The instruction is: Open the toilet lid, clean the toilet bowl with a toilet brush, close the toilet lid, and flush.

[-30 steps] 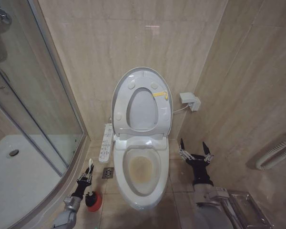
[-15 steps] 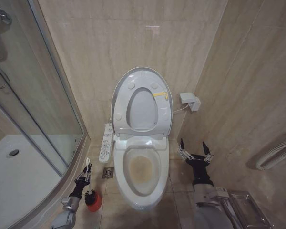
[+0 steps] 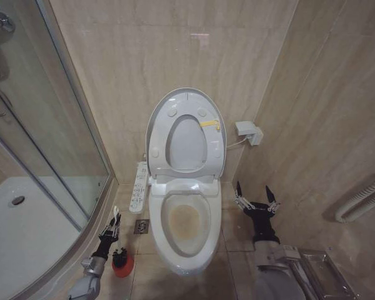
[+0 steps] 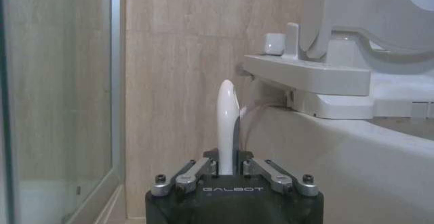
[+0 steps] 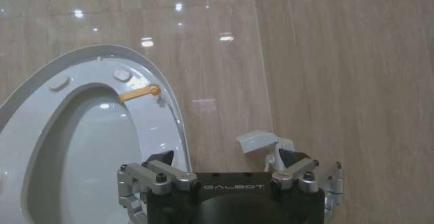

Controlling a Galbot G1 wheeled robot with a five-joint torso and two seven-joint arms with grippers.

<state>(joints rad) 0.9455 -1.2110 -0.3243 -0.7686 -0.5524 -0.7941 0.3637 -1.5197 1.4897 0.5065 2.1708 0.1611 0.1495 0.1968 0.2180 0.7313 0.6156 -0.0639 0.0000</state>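
Observation:
The toilet lid (image 3: 186, 100) stands upright against the wall with the seat raised in front of it, also seen as lid (image 5: 81, 76). The toilet bowl (image 3: 187, 250) lies open below, stained yellowish inside. My left gripper (image 3: 110, 231) is low on the floor left of the bowl, shut on the white handle of the toilet brush (image 3: 117, 216). The dark bristle head (image 3: 119, 254) sits at the mouth of the red holder (image 3: 123, 265). In the left wrist view the handle (image 4: 227, 122) rises between the left gripper (image 4: 227, 165) fingers. My right gripper (image 3: 255, 199) hangs open right of the bowl, seen as right gripper (image 5: 224, 159).
The glass shower door (image 3: 44, 137) and white shower tray (image 3: 25, 237) lie close on the left. A white control panel (image 3: 139, 186) juts from the bowl's left side, with a floor drain (image 3: 142, 226) below it. A white wall box (image 3: 248, 131) and a metal rail (image 3: 362, 200) are on the right.
The left gripper with the brush handle has shifted only slightly beside the holder. The right arm, lid and bowl have not moved.

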